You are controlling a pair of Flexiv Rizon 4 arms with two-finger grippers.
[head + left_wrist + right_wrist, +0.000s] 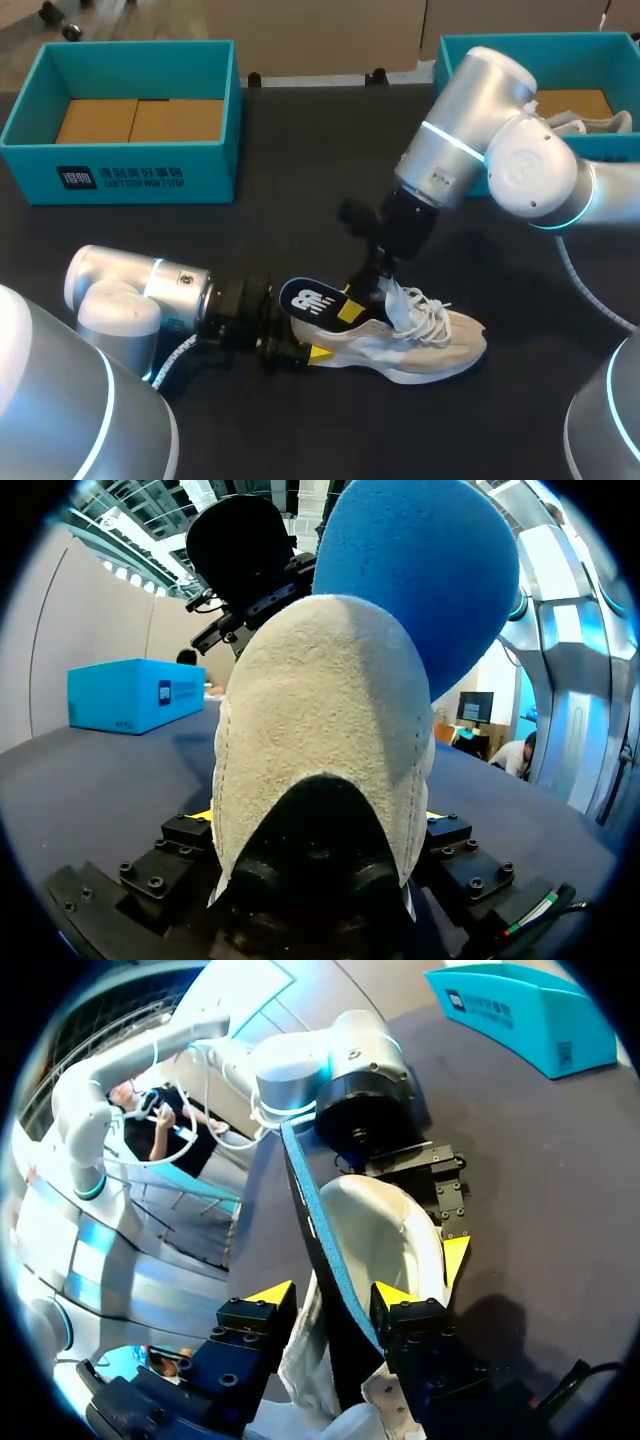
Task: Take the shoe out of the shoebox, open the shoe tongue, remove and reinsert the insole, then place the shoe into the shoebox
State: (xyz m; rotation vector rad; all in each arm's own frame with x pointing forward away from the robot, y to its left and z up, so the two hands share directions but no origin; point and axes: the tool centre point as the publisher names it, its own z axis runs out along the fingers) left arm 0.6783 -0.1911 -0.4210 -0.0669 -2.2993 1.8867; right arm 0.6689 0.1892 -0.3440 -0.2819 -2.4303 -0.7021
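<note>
Head view, one shoe point(425, 345), one insole point(308, 300), two shoeboxes point(205, 160) point(570, 38), left fingers point(320, 353) pinching shoe, right fingers point(349, 311) pinching insole

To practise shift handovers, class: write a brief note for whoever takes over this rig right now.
Left tool: shut on the shoe at its heel; the shoe sits on its sole.
Right tool: at the shoe's mouth, by the insole; grip unclear.
Insole: heel end sticks up out of the shoe, the rest is inside.
Box: far left, open, no shoe in it.
Done: shoe out, insole partly out.
Left: finish the insole step (going out or back in, cannot tell), then put the shoe into the box.
</note>
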